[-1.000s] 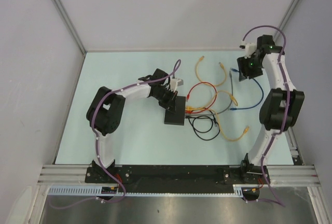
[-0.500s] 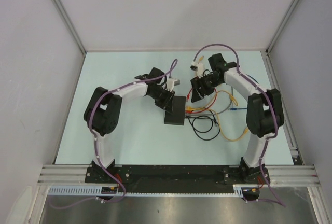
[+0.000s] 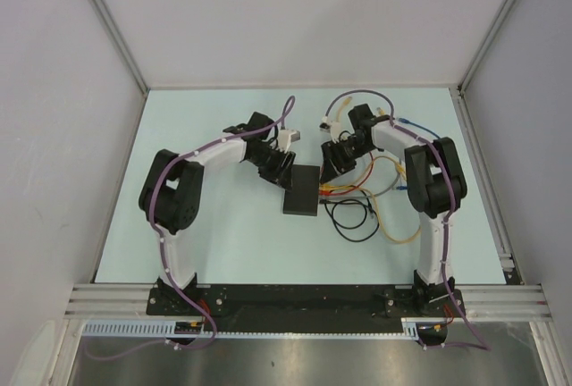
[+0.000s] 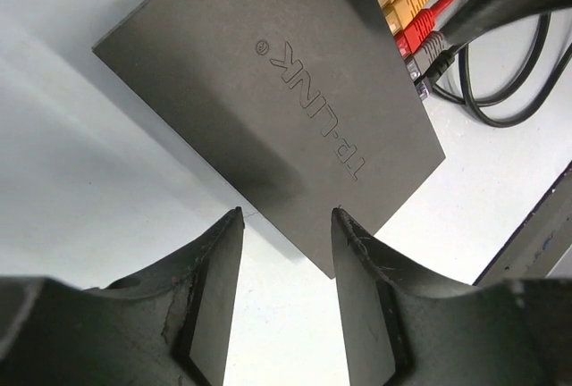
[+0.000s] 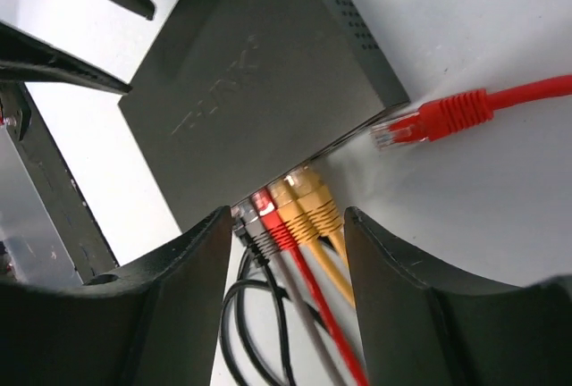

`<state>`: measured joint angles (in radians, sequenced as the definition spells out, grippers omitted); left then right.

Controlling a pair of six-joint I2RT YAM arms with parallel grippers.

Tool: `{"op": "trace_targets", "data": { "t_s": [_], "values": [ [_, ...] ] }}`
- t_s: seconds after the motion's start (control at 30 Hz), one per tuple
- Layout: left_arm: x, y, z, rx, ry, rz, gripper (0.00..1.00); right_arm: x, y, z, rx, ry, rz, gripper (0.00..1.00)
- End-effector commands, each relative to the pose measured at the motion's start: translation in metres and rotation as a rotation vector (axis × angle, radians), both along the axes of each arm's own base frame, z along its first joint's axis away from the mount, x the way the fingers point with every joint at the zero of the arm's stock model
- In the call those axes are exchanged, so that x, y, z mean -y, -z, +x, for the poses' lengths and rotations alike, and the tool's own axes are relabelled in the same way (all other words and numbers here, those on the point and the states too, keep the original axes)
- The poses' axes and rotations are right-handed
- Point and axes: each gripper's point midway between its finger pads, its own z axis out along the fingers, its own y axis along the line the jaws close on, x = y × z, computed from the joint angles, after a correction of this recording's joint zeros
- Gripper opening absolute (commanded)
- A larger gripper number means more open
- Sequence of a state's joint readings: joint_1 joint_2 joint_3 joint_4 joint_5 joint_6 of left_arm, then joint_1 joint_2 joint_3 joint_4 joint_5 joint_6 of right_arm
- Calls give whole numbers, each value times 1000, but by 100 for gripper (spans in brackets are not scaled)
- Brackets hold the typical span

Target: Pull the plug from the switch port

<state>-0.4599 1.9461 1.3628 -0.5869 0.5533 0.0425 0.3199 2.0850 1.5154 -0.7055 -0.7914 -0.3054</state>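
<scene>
From above, the black switch (image 3: 302, 191) lies flat near the middle of the pale counter (image 3: 214, 234), and a bunch of colored cables (image 3: 375, 198) spreads out from its right side. The left gripper (image 3: 282, 170) hangs by the far left end of the box. The right gripper (image 3: 332, 168) hangs by the far right end, close to where the plugs (image 3: 329, 191) go in. Seen from the left wrist, the left gripper (image 4: 286, 221) is partly open and holds nothing. One corner of the switch (image 4: 268, 82) sits just past its fingers (image 4: 214, 288). Seen from the right wrist, the right gripper (image 5: 286, 216) is partly open and empty too. It looks right down at a row of plugs (image 5: 299, 203) stuck in the side of the box: yellow ones, a red one, then grey and black. A loose red plug (image 5: 438, 116) lies on the counter beside the box, in no port. I think the job is at the reaching step, and no plug is grabbed yet. Next, the right gripper should come down around one plug, squeeze it, and pull straight out, away from the box. The left gripper may need to press on the box so it does not slide. Which plug it aims for is hard to tell from here.
</scene>
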Motion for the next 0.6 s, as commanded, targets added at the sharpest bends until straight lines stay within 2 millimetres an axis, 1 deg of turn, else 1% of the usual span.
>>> {"op": "trace_targets", "data": {
  "t_s": [0.0,0.03,0.2,0.27,0.37,0.57],
  "values": [
    [6,-15,4,28,6,-29,49,-11,-3,18,21,-4,68,57],
    [6,-14,6,26,5,-30,49,-11,2,18,8,-5,68,56],
    [9,-6,6,1,9,-39,41,-10,12,21,-14,2,73,52],
    [10,-4,6,-7,11,-45,35,-11,16,19,-31,0,74,50],
    [11,0,4,-24,15,-50,29,-12,21,17,-47,-4,73,47],
    [8,7,9,-23,-1,-17,29,-11,25,15,-64,-11,80,40]
  ]
}}
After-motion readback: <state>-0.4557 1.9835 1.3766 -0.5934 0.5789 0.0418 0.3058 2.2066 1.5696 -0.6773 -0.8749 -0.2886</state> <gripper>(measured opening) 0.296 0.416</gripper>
